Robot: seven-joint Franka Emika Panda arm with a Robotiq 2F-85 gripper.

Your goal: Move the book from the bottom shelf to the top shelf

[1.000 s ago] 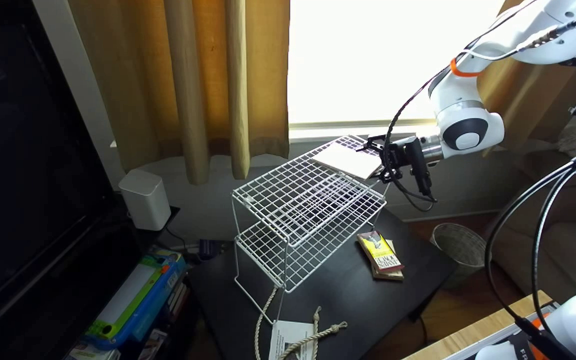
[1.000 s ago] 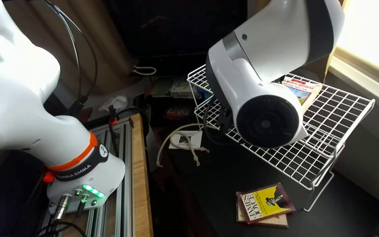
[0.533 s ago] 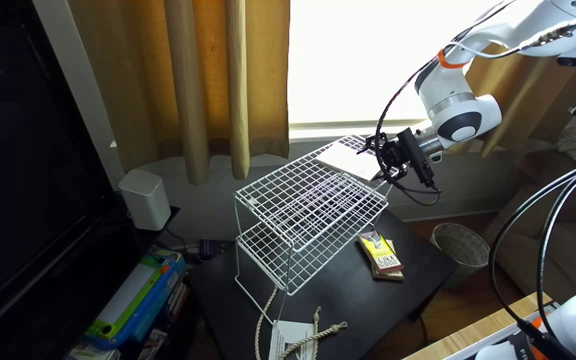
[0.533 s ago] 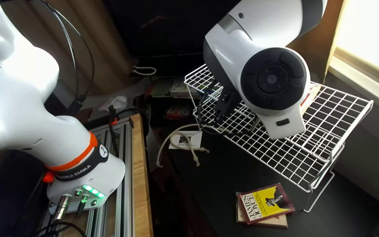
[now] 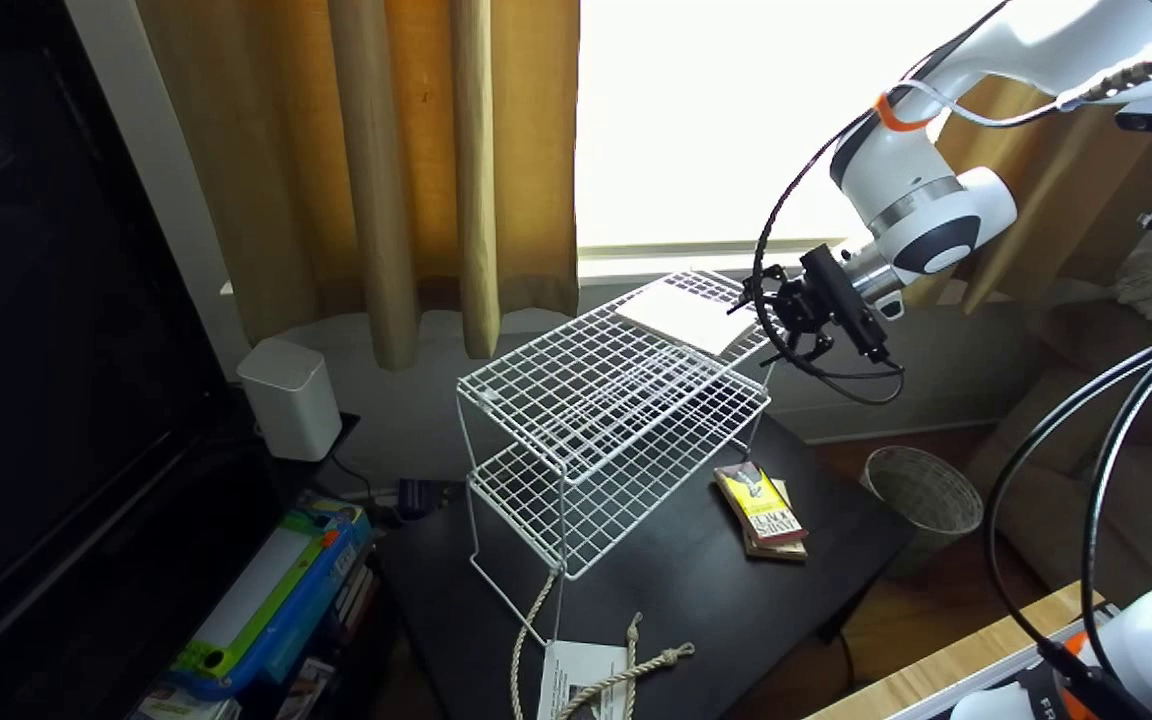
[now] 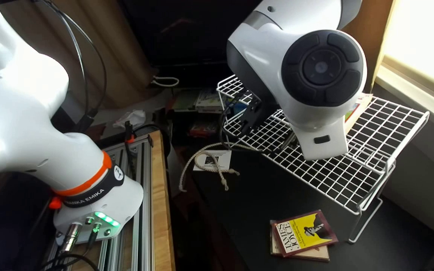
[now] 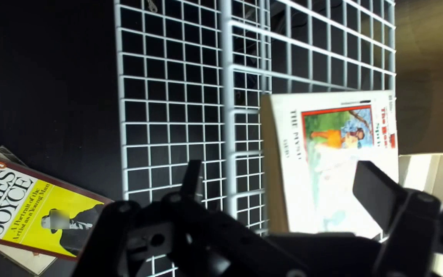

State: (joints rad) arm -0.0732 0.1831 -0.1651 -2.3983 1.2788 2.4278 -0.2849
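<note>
Lying flat, the book point(image 5: 688, 317) is resting on the top shelf point(image 5: 546, 372), near one end, and its picture side is facing up. The gripper point(image 7: 281, 181) is hanging close by it, pointing down on a slant, with its two fingers point(image 7: 377, 196) standing wide apart, and it is holding nothing. In the wrist view, the book is showing in the gap between those fingers. In an exterior view, the white arm point(image 6: 269, 49) is hiding part of the book. The bottom shelf point(image 5: 606, 510) is sitting right below, and the whole white rack point(image 5: 626, 447) is standing on a black table point(image 5: 676, 585). Beside the rack, a yellow book point(image 6: 305, 231) is lying on top of a paler book point(image 6: 317, 253) on the same table. Near the rack's other end, a rope point(image 5: 634, 672) is curling over a white paper point(image 5: 568, 668). The window point(image 5: 726, 120) is shining bright white, and gold curtains point(image 5: 416, 150) are hanging right next to it.
</note>
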